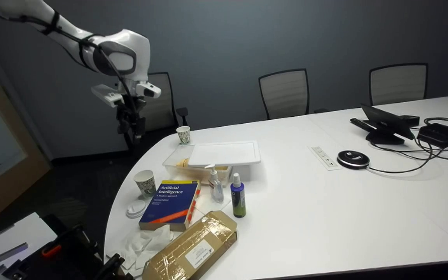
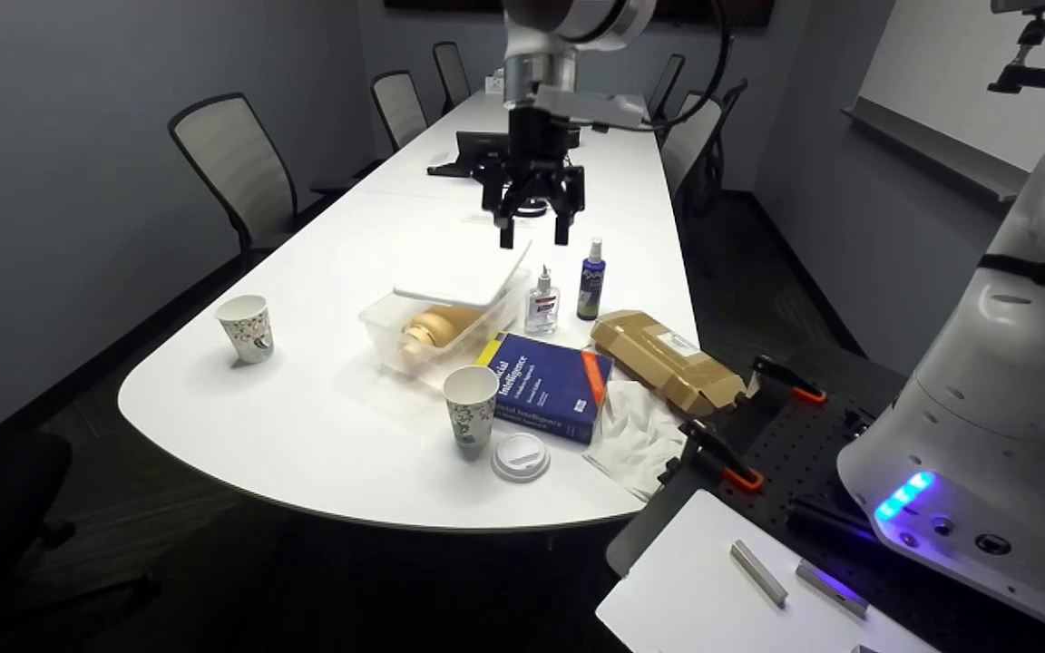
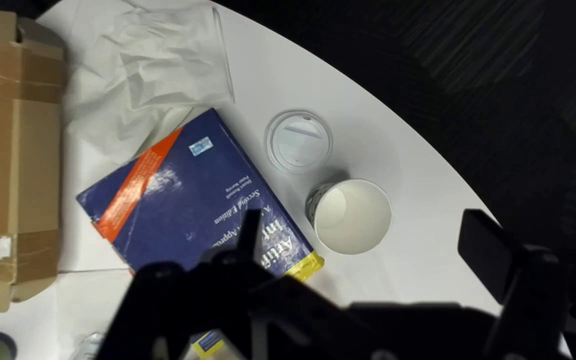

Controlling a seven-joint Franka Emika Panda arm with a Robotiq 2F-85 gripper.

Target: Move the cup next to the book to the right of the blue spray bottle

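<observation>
Cardboard box and sanitizer crowd the spray bottle; the hand gapes empty.

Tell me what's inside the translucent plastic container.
In an exterior view, at least one tan, rounded object shows inside the container; its identity is unclear. The white lid covers part of the opening; the space beneath is partly hidden.

White table with a rounded end, tan cardboard box beside crumpled napkins, round drink lid, clear pump bottle, plastic tub with a white cover lying tilted across it, round black device, desk phone, mesh-backed chairs
</observation>
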